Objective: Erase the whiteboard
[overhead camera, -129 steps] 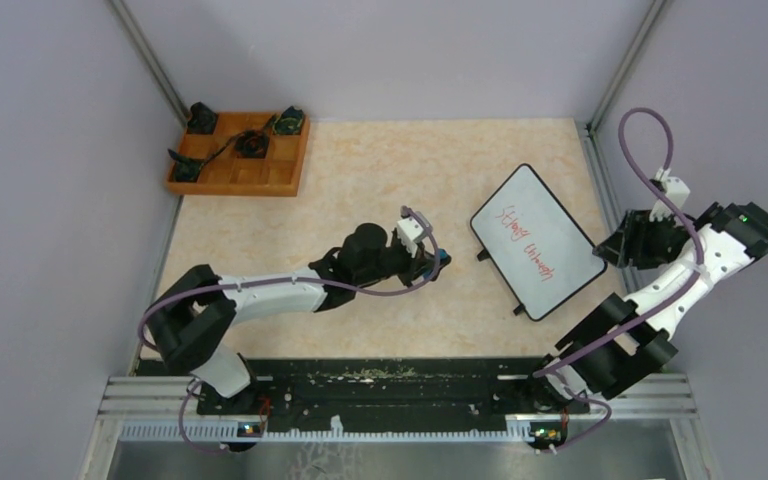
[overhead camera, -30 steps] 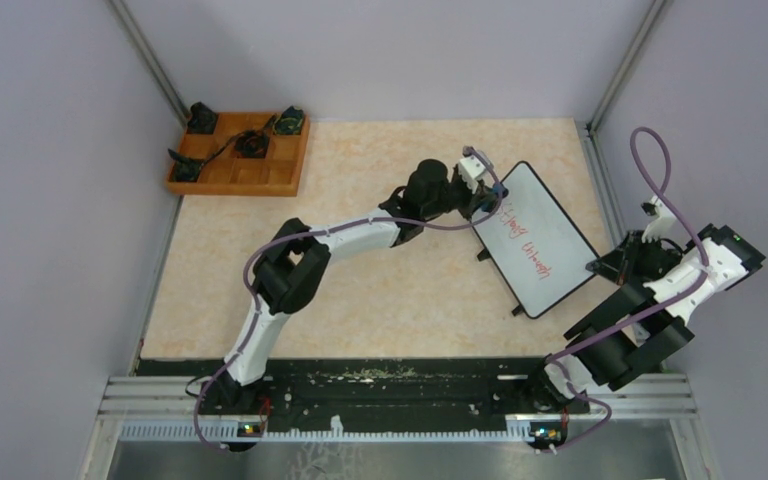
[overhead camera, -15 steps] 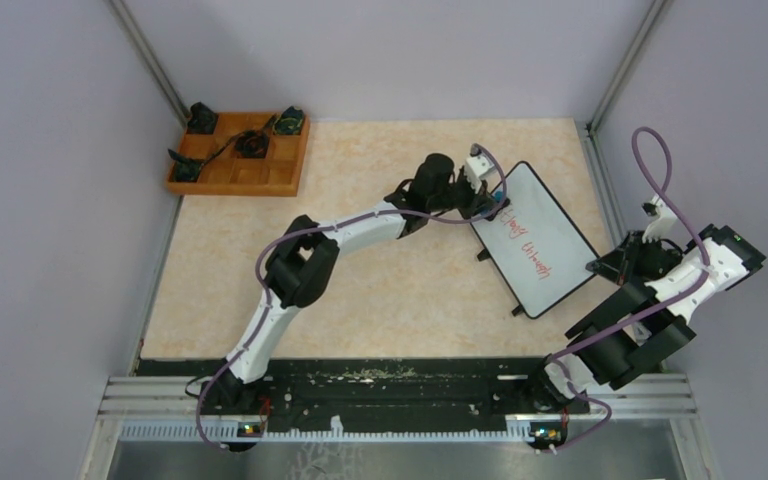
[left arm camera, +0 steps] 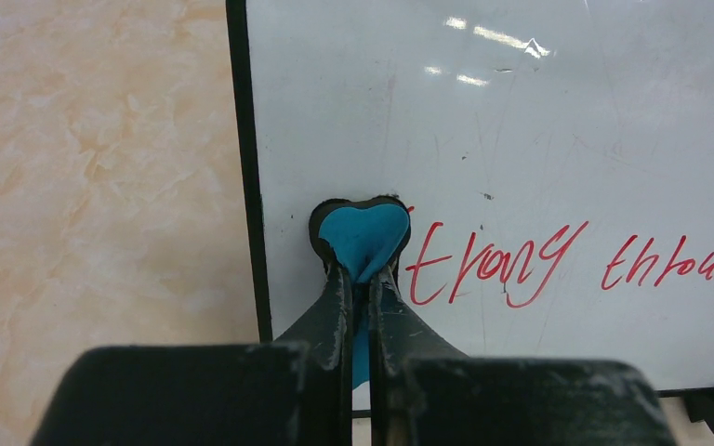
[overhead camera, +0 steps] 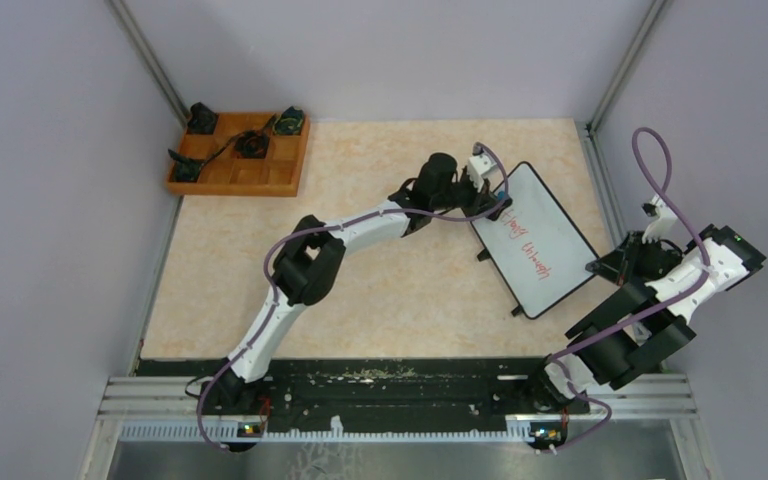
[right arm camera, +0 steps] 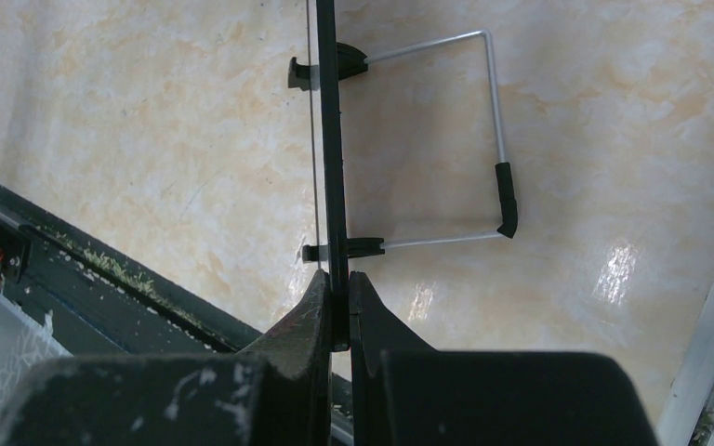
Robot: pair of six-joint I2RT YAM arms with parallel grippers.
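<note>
Item: whiteboard (overhead camera: 550, 250), with the wipe starting at the left end of the red writing (left arm camera: 497, 269).
We are steadying the whiteboard on the right side of the table (overhead camera: 360, 290), where it is leaning on its wire stand (right arm camera: 495, 111). The right gripper (right arm camera: 335, 279) is pinching its black frame edge, both fingers pressed onto it. The left gripper (left arm camera: 361, 277) is pinching the small blue eraser (left arm camera: 364, 237), which appears to be touching the whiteboard just beside the first red letter. In our judgement, the eraser should be pressing flat and sweeping along the words while the right grip is bracing against sliding.
</note>
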